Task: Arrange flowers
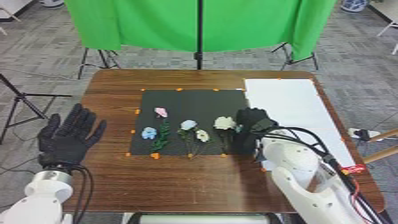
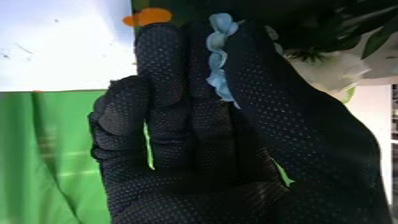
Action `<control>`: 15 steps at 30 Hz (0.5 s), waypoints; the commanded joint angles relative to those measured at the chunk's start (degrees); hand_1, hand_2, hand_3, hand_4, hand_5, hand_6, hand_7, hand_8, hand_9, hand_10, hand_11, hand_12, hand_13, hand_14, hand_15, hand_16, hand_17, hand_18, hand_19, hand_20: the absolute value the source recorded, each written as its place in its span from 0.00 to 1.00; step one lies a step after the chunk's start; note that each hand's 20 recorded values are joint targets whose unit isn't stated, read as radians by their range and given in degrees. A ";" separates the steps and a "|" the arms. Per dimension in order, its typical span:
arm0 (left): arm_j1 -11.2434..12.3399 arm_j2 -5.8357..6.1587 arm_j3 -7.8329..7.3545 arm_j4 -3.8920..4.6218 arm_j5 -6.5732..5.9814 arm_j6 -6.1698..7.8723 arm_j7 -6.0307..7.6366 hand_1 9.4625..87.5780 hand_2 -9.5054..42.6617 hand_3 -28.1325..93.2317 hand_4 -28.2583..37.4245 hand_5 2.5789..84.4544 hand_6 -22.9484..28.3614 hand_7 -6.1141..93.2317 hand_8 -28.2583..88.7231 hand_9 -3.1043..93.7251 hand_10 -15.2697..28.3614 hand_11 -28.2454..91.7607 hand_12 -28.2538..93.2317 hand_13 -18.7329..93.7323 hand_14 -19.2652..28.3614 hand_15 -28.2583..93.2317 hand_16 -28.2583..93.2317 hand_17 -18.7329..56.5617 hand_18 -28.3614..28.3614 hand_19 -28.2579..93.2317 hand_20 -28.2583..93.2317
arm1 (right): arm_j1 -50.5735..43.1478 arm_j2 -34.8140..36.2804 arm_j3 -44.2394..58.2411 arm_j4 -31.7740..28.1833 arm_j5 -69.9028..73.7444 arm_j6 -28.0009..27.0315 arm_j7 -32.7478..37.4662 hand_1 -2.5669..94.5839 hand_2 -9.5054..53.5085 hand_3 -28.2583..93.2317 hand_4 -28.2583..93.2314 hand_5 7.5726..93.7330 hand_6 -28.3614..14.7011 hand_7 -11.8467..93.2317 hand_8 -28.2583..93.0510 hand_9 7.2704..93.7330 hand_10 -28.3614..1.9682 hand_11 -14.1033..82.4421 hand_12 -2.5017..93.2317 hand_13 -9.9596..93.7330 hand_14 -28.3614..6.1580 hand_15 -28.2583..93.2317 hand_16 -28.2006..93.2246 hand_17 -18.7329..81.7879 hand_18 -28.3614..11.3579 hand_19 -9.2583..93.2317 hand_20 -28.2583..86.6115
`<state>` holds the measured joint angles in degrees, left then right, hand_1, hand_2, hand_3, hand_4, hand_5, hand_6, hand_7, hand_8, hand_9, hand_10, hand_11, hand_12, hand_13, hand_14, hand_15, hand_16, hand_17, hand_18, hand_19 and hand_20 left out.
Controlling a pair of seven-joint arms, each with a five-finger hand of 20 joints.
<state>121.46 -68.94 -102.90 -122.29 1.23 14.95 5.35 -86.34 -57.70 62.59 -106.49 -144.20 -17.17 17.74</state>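
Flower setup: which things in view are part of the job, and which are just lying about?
Job:
Black mat with the pink flower, blue flower and white flower on it
Pale-blue flower pinched in the right hand
White sheet, probably

Just about:
Green cloth
Tripod on the left
Blue-and-white pot on the floor

Wooden table [image 1: 187, 185], matt black sheet [image 1: 191, 100].

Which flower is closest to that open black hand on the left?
The blue flower, nearer the robot than the pink flower: on the black sheet, it lies farthest left, toward the left hand.
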 commanded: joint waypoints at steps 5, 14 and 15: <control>1.32 -0.40 -0.18 -0.15 -1.62 1.24 0.84 0.25 0.46 0.87 0.00 0.58 0.63 0.26 0.16 0.48 0.73 0.51 0.36 0.45 0.78 0.71 0.19 0.18 0.82 0.60 0.41 | -3.19 1.36 1.64 -3.36 0.78 -1.27 4.92 0.60 0.00 0.83 0.00 0.67 0.58 0.45 0.25 0.77 0.52 0.33 0.46 0.71 0.59 0.64 0.54 0.53 0.12 0.93 0.59; 1.44 -0.23 -0.19 -0.24 -2.19 1.90 0.89 0.24 0.44 0.87 0.00 0.58 0.63 0.25 0.16 0.48 0.73 0.51 0.37 0.46 0.78 0.71 0.19 0.18 0.82 0.60 0.41 | -5.65 1.47 2.86 -7.80 2.59 -2.76 4.99 0.49 0.00 0.90 0.00 0.62 0.55 0.40 0.12 0.66 0.38 0.51 0.28 0.67 0.44 0.69 0.44 0.52 0.11 0.94 0.57; 1.36 -0.17 -0.15 -0.21 -2.24 1.94 0.94 0.24 0.44 0.87 0.00 0.58 0.63 0.26 0.16 0.48 0.73 0.51 0.37 0.46 0.78 0.71 0.19 0.18 0.82 0.60 0.41 | -5.77 1.47 2.93 -8.11 2.72 -2.74 4.87 0.48 0.00 0.90 0.00 0.62 0.54 0.39 0.12 0.66 0.38 0.50 0.28 0.67 0.43 0.70 0.43 0.52 0.10 0.94 0.57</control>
<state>122.17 -68.97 -103.01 -122.49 -0.48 15.90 6.38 -90.61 -56.55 65.10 -111.96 -142.06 -19.25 22.72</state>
